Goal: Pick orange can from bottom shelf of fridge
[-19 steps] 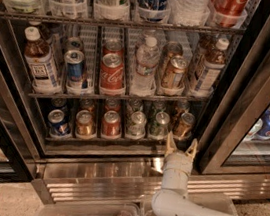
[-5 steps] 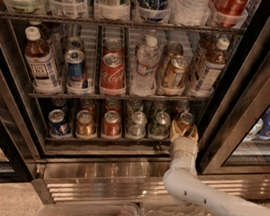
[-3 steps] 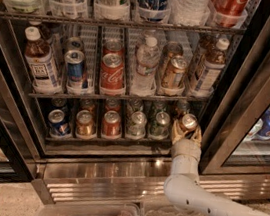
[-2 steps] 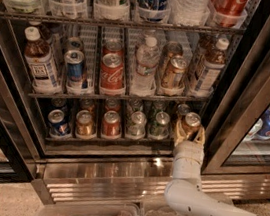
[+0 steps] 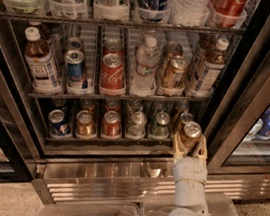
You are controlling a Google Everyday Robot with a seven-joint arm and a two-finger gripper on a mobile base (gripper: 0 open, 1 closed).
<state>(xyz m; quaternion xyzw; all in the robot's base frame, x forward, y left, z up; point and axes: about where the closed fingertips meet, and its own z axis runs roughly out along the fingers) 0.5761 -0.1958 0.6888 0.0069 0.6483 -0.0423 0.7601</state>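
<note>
At the near right end of the lowest dark wire shelf (image 5: 90, 139), the cream two-finger gripper (image 5: 189, 147) had its jaws drawn narrow around the short coppery orange can (image 5: 190, 132). The can stood upright, directly between them.

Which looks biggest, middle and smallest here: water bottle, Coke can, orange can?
1. water bottle
2. Coke can
3. orange can, gripped by the pincer at the right end of the bottom shelf. Partly hidden, so last place is unsure.
</note>
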